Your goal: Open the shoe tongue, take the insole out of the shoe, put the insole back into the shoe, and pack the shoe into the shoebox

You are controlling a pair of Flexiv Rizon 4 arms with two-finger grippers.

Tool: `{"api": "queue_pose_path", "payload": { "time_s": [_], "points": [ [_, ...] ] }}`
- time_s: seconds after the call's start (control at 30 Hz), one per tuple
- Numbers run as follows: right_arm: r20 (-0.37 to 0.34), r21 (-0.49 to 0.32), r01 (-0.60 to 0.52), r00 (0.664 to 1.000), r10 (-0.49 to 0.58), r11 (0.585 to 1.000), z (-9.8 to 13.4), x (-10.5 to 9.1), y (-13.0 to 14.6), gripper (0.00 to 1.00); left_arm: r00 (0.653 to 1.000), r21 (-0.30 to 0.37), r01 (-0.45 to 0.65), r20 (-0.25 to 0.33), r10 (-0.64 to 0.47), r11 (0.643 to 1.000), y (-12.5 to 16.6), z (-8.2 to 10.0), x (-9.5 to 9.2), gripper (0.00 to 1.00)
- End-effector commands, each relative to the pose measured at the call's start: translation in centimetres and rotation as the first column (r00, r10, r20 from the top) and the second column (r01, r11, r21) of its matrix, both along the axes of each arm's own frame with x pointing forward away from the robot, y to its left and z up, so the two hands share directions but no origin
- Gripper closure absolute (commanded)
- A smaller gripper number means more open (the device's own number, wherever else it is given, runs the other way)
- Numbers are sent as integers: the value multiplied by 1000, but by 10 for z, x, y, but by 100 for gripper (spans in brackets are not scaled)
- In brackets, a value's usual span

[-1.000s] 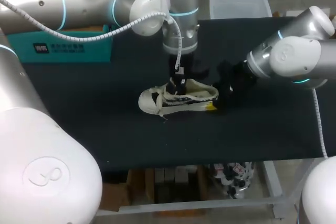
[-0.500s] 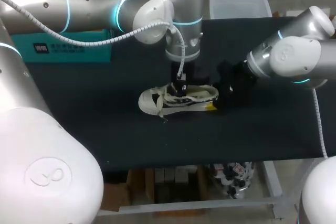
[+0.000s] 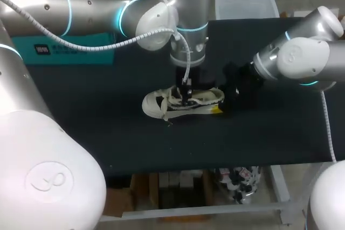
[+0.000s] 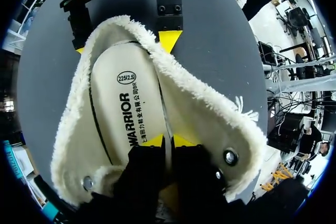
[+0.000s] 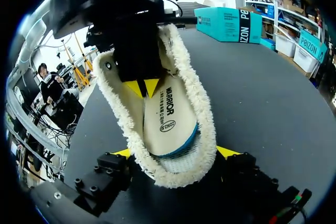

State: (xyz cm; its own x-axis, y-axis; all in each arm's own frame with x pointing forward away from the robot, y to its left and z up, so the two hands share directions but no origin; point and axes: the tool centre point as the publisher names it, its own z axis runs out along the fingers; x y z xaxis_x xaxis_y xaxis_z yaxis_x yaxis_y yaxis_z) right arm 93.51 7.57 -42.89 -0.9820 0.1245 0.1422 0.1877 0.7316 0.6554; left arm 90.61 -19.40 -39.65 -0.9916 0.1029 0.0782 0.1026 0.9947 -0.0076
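Note:
A white low shoe (image 3: 180, 103) with a fleece lining lies on the black table (image 3: 97, 111), toe to the left. Its printed cream insole (image 4: 123, 111) lies inside it. My left gripper (image 4: 168, 140) comes straight down into the shoe's opening (image 3: 187, 95). Its yellow tips stand almost together, pinching the insole's edge near the tongue end. My right gripper (image 5: 176, 153) is at the heel (image 3: 223, 100), with its fingers wide apart and pressed on both sides of the fleece collar (image 5: 207, 114). At the heel the insole's blue underside (image 5: 184, 142) shows slightly.
A teal shoebox (image 3: 70, 47) stands at the back left of the table. A clear plastic bin (image 3: 245, 4) sits at the far edge behind the arms. Bare black tabletop lies in front of the shoe and to its right.
My left arm has moved down a little into the shoe, and its fingers sit slightly deeper in the opening. The shoe and my right arm have stayed put.

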Motion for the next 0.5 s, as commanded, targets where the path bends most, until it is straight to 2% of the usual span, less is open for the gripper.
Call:
{"api": "queue_pose_path", "payload": {
  "time_s": [0.03,0.17,0.27,0.4,0.5],
  "points": [
    [-1,1,0,1000,0,1000,-6,0,-2,100,1000,-13,-8,19,9,1000,2,-19,-4,84],
    [-1,1,0,1000,0,1000,-6,0,-2,100,999,-25,-12,41,13,1000,3,-23,-2,81],
    [-1,1,0,1000,0,1000,-6,0,-2,100,997,-31,-2,79,5,1000,3,-23,-4,80],
    [-1,1,0,1000,0,1000,-6,0,-2,100,992,-9,18,123,-17,1000,-1,-26,-8,79],
    [-1,1,0,1000,0,1000,-6,0,-2,100,989,-2,31,142,-31,1000,-3,-31,-8,72]
  ]
}}
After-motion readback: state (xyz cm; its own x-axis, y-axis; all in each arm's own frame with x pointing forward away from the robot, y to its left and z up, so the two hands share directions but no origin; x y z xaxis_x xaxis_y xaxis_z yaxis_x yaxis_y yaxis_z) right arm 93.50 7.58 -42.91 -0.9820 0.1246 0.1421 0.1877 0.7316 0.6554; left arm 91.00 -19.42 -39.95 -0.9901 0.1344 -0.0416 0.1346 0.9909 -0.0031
